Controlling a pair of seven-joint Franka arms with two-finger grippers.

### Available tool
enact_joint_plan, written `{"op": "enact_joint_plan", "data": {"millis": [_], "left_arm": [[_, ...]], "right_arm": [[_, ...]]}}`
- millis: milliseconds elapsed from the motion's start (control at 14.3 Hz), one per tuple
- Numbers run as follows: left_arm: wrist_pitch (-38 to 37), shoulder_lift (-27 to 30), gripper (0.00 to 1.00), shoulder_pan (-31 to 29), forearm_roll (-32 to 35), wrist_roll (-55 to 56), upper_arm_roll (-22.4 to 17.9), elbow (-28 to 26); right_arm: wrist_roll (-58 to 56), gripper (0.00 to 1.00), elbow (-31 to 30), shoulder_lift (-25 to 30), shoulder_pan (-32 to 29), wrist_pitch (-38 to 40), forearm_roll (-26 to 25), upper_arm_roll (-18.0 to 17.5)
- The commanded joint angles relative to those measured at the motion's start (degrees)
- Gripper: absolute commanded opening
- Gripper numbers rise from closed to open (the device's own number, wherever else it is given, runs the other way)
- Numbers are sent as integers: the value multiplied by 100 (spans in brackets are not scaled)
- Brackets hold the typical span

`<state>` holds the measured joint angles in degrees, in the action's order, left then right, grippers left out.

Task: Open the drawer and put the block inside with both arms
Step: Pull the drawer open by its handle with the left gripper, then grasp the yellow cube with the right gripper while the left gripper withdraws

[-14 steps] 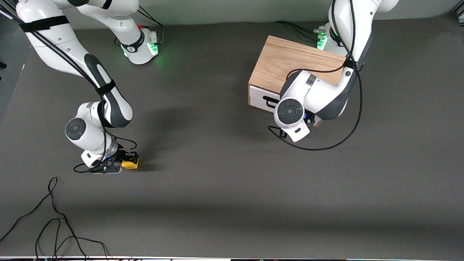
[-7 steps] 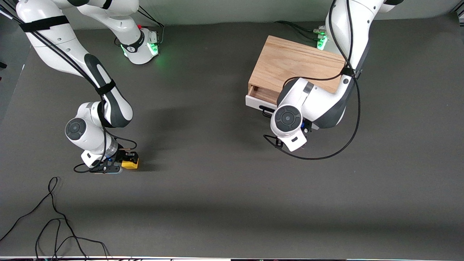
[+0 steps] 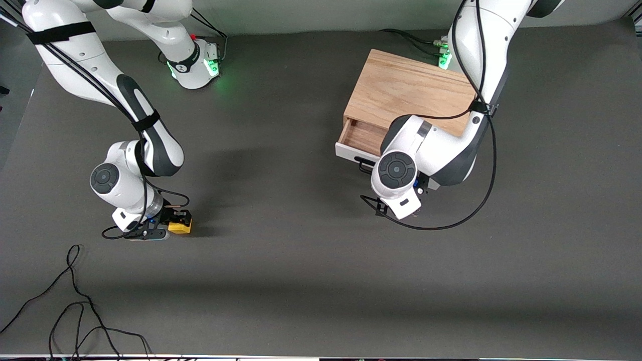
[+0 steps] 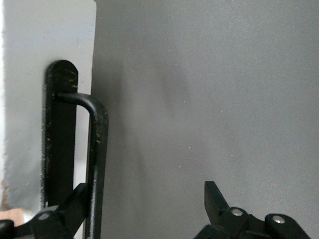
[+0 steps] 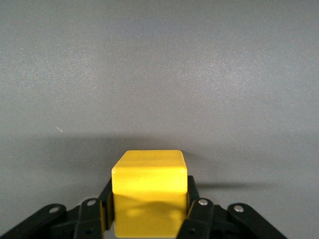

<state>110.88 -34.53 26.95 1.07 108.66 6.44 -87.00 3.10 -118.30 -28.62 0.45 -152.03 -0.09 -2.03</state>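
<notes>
The oak-coloured box (image 3: 406, 90) stands near the left arm's base. Its drawer (image 3: 363, 135) is partly open, showing the light wood interior above the white front panel (image 3: 347, 149). In the left wrist view my left gripper (image 4: 145, 191) is open, with one finger (image 4: 75, 204) hooked between the black handle bar (image 4: 97, 149) and the white panel (image 4: 30, 74). In the front view the arm's wrist hides it. My right gripper (image 3: 176, 220) is low at the table, shut on the yellow block (image 3: 180, 227). The right wrist view shows the block (image 5: 148, 179) between both fingers.
Loose black cables (image 3: 75, 311) lie on the table at the right arm's end, nearer to the front camera than the block. The left arm's cable loop (image 3: 441, 218) hangs beside the drawer front. Dark grey tabletop (image 3: 301, 250) lies between the block and the box.
The drawer has slid out of the box from shut to partly open, with the left gripper moving along with its handle. The right arm and block have not moved.
</notes>
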Motion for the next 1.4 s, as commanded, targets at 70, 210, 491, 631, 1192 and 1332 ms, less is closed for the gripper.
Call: {"op": "enact_joint_plan", "data": {"millis": [70,210,491,631,1192,1332], "left_arm": [[750,-221,100,21,157,-29,-11,350],[778,-308,100,12,165,-29,-11,516],[778,-494,100,-14,227,-20,-20,973],[656,-406,100,-76,349,-186,-20,1105],[-2435,682,100,-1839,-185,-4363,41,1959],[-2946,1034,100,-2210,-239,-5516,24,1792]], "right_arm": [[-99,17,-18,146,34,-2,79,27],[-81,17,61,268,34,111,36,18],[-81,17,894,453,34,1506,35,18],[-82,17,1395,524,43,2235,27,9],[1267,17,4460,506,1085,6022,88,-35],[2050,17,4911,489,1692,6438,88,-35]]}}
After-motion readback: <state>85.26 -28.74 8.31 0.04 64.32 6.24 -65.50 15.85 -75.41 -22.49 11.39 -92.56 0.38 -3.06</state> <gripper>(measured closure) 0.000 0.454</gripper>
